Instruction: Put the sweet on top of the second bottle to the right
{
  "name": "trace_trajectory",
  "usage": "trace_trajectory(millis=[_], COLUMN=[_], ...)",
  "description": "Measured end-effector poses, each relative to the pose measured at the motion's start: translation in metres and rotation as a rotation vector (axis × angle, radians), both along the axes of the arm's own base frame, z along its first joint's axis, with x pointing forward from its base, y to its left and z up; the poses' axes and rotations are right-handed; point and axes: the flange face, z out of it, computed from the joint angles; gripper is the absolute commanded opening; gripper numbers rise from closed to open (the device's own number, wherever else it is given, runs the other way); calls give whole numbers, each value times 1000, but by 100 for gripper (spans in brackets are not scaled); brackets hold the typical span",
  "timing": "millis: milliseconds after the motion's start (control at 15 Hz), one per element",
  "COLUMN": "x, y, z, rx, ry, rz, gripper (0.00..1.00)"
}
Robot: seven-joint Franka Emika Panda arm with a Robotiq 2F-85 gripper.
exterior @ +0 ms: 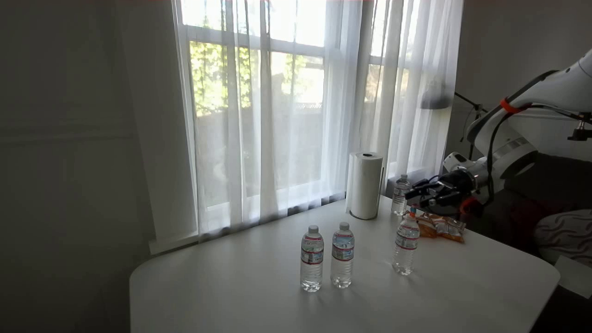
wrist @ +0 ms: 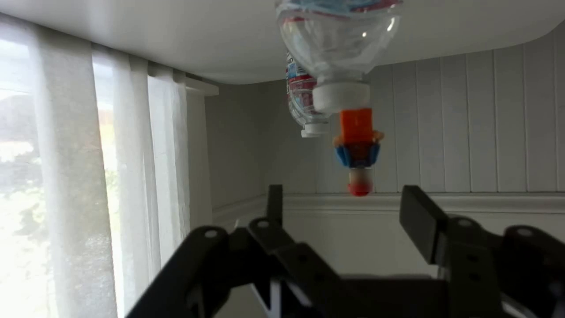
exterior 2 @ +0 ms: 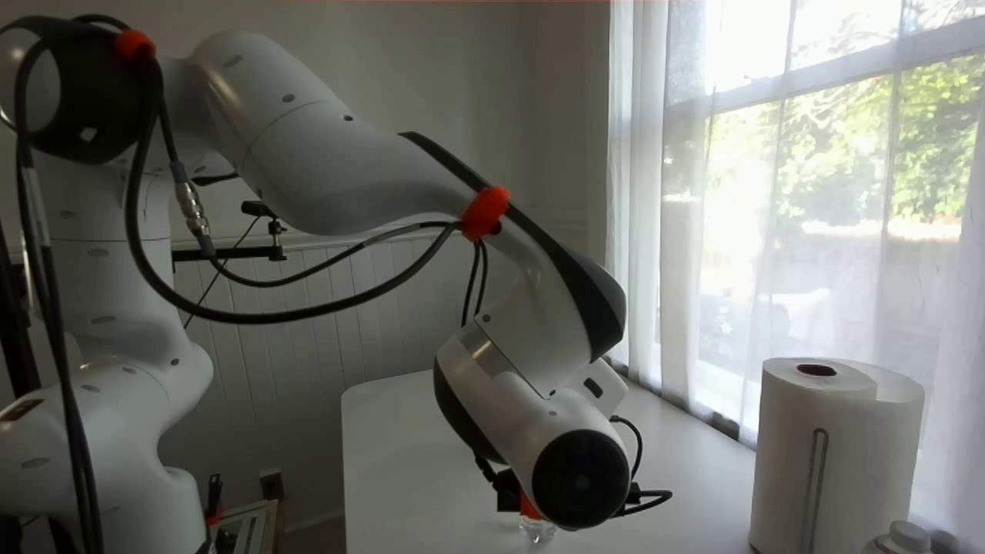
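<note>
The toy figure, coloured orange, blue and red, is positioned upright on the white cap of a water bottle standing on the table; in the wrist view, which is inverted, both are shown upside down. The gripper is set with its fingers spread apart, and the red head of the toy figure is seen in line with the gap, with clearance visible on each side. In an exterior view, the gripper is held near the toy figure and slightly above it, supported by the arm; in an exterior view, it is largely hidden by the wrist joint. Orange packets are laid on the table beyond the water bottle. Two capped bottles are placed upright side by side, clear of the water bottle. A rear bottle is placed just beside the paper towel roll, which is stood on end near the window. The window is covered by sheer curtains. In the wrist view, a panelled wall is shown beyond the water bottle.
</note>
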Motion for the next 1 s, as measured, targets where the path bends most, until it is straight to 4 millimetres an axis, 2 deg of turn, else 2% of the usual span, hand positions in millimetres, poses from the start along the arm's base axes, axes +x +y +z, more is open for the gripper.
trace_trajectory(millis=[600,1000], x=[2,5], y=[-2,-9], z=[4,32], rx=[-12,-105], ry=[10,70], rz=[11,86], gripper=[100,100])
